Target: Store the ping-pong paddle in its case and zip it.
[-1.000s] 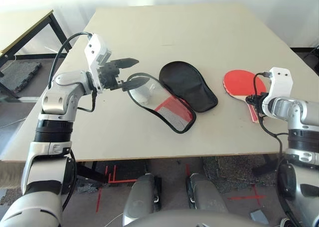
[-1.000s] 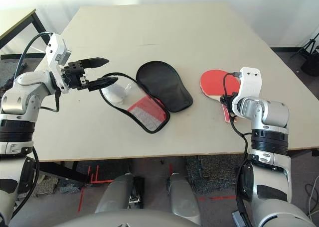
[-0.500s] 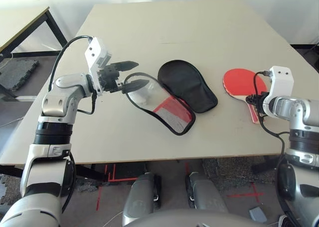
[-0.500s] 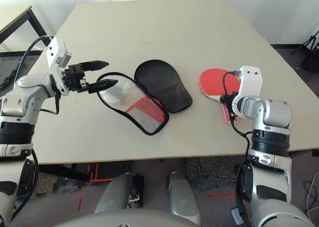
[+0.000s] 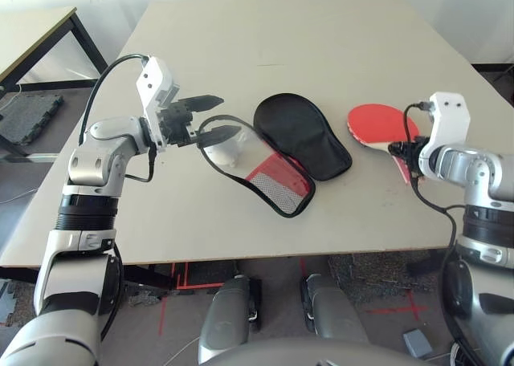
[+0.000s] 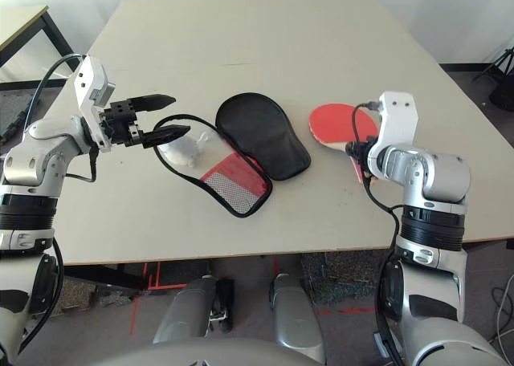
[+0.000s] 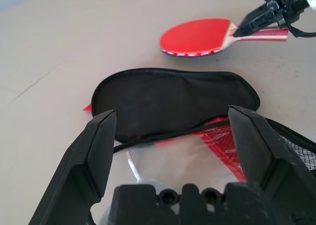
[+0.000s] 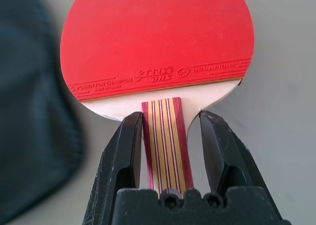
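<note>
The case [image 5: 302,138] lies open mid-table, its black-lined half flat and its red mesh-pocket half [image 5: 274,181] spread toward my left arm. White ping-pong balls rest at that half's far end. My left gripper [image 5: 227,115] is open and hovers over that end's rim, one finger above it and one just beside it. The ping-pong paddle [image 5: 377,124] is right of the case, red face up, held slightly off the table. My right gripper [image 8: 170,115] is shut on its striped wooden handle [image 8: 165,136].
The beige table [image 5: 321,45] has bare surface behind the case and in front of it up to the near edge. A second table with black legs [image 5: 40,29] stands to the far left, beyond the table edge.
My right gripper has carried the paddle a little leftward and up, closer to the case. The left gripper and the case have hardly moved.
</note>
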Motion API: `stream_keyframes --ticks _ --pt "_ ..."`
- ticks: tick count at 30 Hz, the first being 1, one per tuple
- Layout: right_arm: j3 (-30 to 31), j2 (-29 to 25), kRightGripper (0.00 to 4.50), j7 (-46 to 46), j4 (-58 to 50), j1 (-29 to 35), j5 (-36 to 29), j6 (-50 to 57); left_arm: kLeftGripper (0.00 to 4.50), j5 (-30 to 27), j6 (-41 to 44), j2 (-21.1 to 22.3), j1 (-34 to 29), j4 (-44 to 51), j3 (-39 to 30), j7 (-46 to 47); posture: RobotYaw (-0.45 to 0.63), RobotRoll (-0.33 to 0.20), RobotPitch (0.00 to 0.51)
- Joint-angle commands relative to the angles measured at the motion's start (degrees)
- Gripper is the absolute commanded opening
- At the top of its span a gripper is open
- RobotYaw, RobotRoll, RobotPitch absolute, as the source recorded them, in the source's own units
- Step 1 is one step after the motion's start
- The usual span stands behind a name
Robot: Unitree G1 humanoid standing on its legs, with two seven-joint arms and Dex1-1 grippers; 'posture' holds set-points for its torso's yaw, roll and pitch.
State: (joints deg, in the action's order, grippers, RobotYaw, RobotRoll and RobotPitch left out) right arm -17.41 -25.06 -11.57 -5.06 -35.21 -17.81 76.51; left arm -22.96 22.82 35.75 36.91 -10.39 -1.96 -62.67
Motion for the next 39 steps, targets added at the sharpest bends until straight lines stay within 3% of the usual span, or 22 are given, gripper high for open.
stream_keyframes --ticks 1,9,23,39 --pt "1.7 -0.3 1.80 -1.5 -3.1 -1.7 -1.5 1.2 4.50 0.6 -0.4 -0.1 0.1 -1.2 0.5 -0.1 0.00 0.000 0.105" --pt "3.3 0.7 1.80 -2.6 -3.3 -4.7 -2.8 1.7 4.50 0.5 -0.6 0.0 -0.2 -1.0 0.3 0.2 0.01 0.000 0.100" --pt "16.6 6.6 1.80 -6.2 6.6 -8.2 -1.0 -6.8 4.50 0.1 -0.1 0.5 -1.8 0.8 -0.4 1.5 0.05 0.000 0.095" --pt "18.1 9.3 1.80 -6.1 16.2 -8.7 2.4 -13.5 4.50 -0.6 0.8 0.7 -3.5 2.9 -1.0 3.5 0.07 0.000 0.094"
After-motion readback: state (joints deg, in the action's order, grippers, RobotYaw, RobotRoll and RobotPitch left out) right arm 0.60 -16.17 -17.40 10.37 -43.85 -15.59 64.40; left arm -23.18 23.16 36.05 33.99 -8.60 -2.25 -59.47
